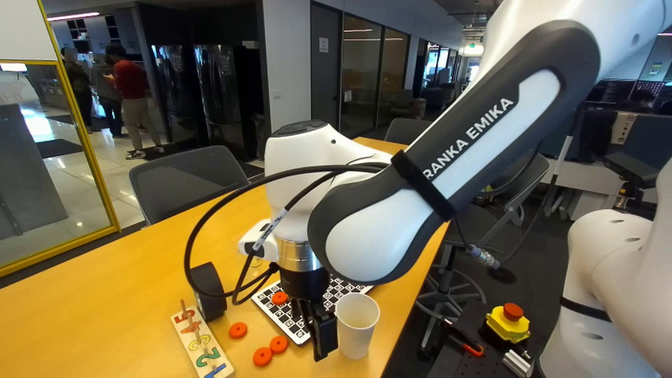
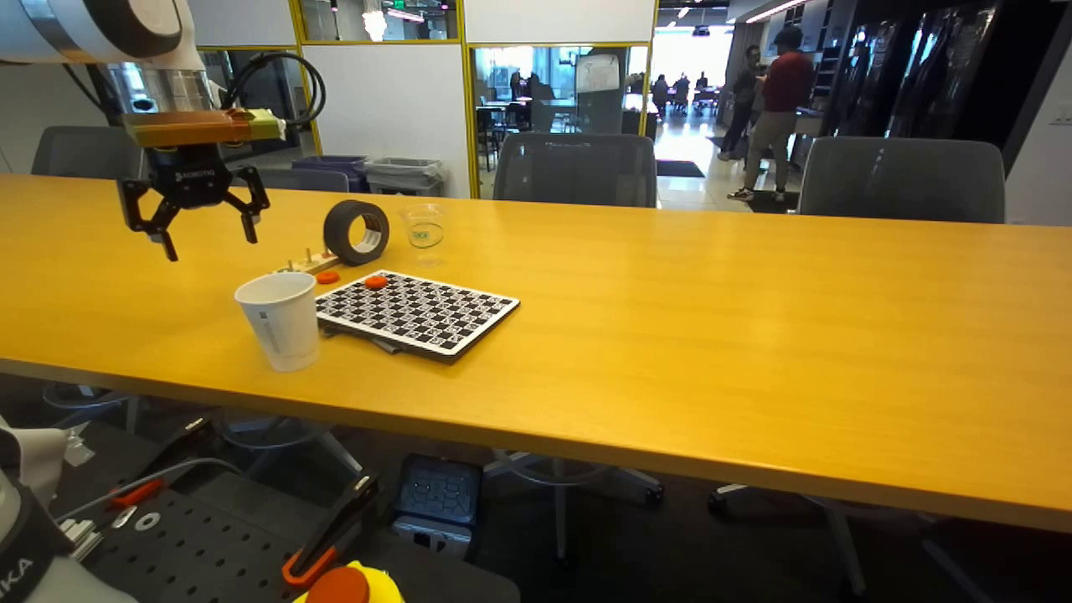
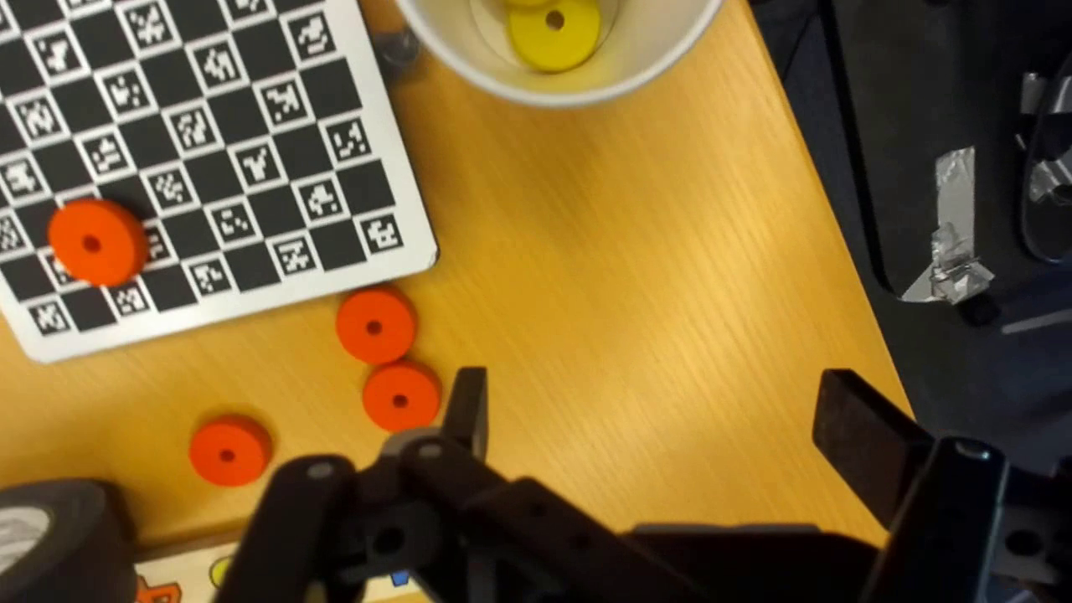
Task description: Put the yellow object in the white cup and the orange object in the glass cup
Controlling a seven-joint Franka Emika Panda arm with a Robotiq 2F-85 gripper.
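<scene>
"Wrist view: how do your fingers (image 3: 867, 435) stand?"

"Spread wide, tips well apart. I hang my gripper (image 2: 212, 248) above the wooden table (image 3: 653, 276)."

"And the yellow disc (image 3: 553, 50)?"

"Past my fingertips, at the upper edge of that view. It lies down inside the white cup (image 3: 557, 94), its hole facing up at me; part of a second yellow piece (image 3: 526, 2) shows right at the frame's edge."

"Which orange pieces are near you?"

"Two orange discs (image 3: 389, 335) touch each other on the table, just outside the finger at the left of the wrist view. A third disc (image 3: 239, 444) lies farther out on that side, and a fourth disc (image 3: 109, 243) rests flat on the checkered board (image 3: 251, 167)."

"The clear tumbler (image 2: 425, 237)?"

"Well apart from my fingers. In an exterior view I see it upright on the table, near the black tape roll (image 2: 337, 233); the roll stands on edge, closer to me. Behind my fingers, as the wrist view shows it, a wooden number board (image 3: 188, 565) is partly hidden."
</scene>
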